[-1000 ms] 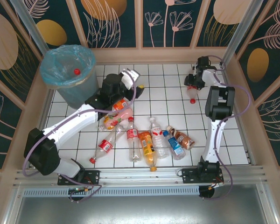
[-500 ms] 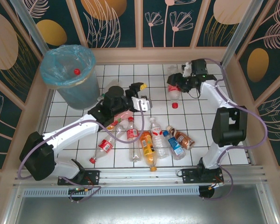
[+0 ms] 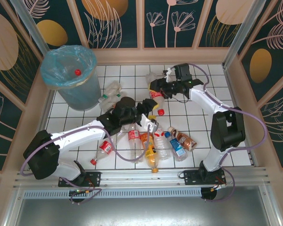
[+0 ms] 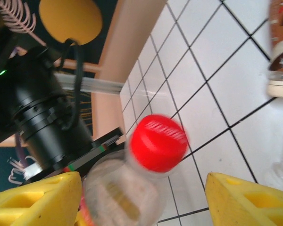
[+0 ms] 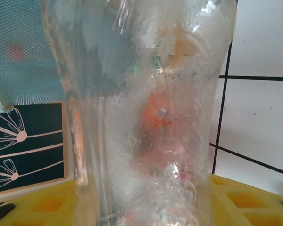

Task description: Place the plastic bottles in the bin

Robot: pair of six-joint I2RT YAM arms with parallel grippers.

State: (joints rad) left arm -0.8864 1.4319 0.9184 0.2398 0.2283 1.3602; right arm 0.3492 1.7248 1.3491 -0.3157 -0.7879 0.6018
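Right jaws are clamped on a clear red-label bottle above the upper middle of the table. Its long axis runs roughly up-down in frame, cap at the lower end. The bin sits upper left, well apart from that bottle, so the carry goes left. The left arm is nearer the bin. Left jaws are apart, straddling a red-capped bottle, cap pointing toward the wrist. There's a gap on the right side, so no grip. It's the same bottle. The bin is bag-lined, with one red cap visible inside. Loose bottles are clustered lower centre, and two clear ones lie just right of the bin.
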